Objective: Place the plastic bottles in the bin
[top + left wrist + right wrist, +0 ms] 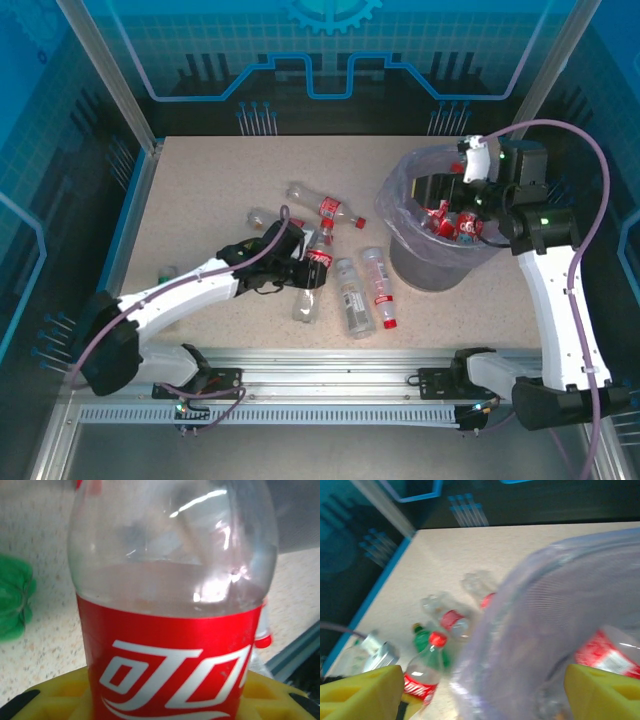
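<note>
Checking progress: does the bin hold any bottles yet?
Yes, partly filled: several red-labelled bottles lie inside the bin, seen from above.

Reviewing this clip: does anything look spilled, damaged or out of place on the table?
Nothing stands out. The loose plastic bottles lie on their sides on the table, as expected before sorting. The bin stands upright with bottles inside, and no spill shows.

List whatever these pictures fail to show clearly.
Left wrist: clear red-labelled plastic bottle covers the left gripper's grip; its cap is cut off at top.
Right wrist: blur smears the bottles inside the round grey bag-lined bin.
Top: right arm hides part of the bin's contents.
</note>
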Robot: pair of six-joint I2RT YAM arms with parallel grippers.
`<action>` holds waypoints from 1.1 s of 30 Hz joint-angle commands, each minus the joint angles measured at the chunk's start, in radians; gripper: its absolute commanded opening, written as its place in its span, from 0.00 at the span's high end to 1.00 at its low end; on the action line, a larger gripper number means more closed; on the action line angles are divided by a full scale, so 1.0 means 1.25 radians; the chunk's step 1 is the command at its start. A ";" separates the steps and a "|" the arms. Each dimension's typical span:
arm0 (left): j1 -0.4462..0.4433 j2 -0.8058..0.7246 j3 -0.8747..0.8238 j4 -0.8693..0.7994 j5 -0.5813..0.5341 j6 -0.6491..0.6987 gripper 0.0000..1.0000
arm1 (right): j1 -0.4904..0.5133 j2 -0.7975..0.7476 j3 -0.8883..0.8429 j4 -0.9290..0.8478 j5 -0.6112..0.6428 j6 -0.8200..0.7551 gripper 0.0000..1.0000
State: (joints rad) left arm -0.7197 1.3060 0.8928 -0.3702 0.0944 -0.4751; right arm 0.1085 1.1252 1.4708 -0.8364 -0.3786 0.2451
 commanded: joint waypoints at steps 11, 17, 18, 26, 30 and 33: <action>0.041 -0.109 0.069 0.234 0.047 0.084 0.62 | 0.250 0.108 -0.027 0.166 -0.058 0.098 0.14; 0.041 -0.091 0.082 0.277 0.078 0.075 0.62 | 0.301 0.191 -0.017 0.222 -0.073 0.123 0.13; 0.040 -0.091 0.081 0.283 0.079 0.076 0.63 | 0.305 0.203 -0.016 0.223 -0.068 0.123 0.12; 0.041 -0.062 0.100 0.283 0.085 0.073 0.63 | 0.327 0.257 -0.029 0.303 -0.117 0.167 0.13; 0.042 -0.061 0.104 0.289 0.078 0.070 0.63 | 0.332 0.264 -0.038 0.317 -0.122 0.175 0.17; 0.044 -0.064 0.101 0.300 0.081 0.063 0.63 | 0.331 0.263 -0.040 0.314 -0.113 0.174 0.24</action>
State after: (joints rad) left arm -0.6674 1.2263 0.9813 -0.0467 0.1738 -0.4004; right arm 0.5114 1.4532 1.4300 -0.4770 -0.5056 0.4526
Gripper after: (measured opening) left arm 0.435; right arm 0.771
